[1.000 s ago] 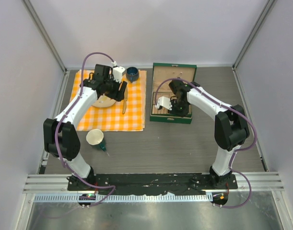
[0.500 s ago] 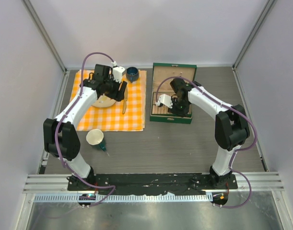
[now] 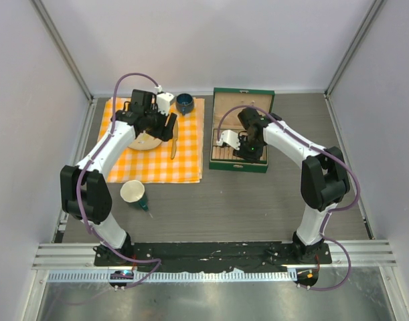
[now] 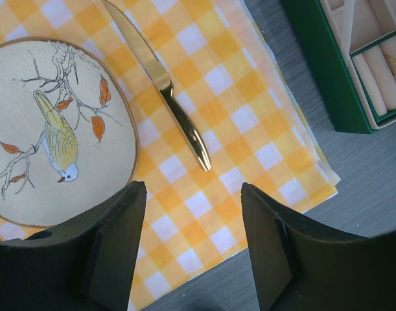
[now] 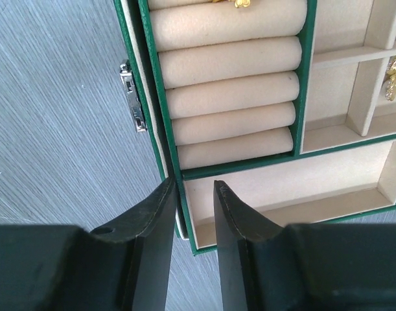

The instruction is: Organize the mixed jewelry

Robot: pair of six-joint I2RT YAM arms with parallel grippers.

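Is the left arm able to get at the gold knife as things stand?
Probably yes: the left gripper hangs open over the checkered cloth, and the gold knife lies uncovered beside the bird plate.

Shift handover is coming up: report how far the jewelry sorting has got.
Done: one gold piece sits among the ring rolls of the green box, a second gold piece in a side compartment. In hand: nothing; the right gripper hovers open and empty over a corner of the box, the left gripper open above the checked cloth. Left: no loose jewelry shows here, so I cannot tell.
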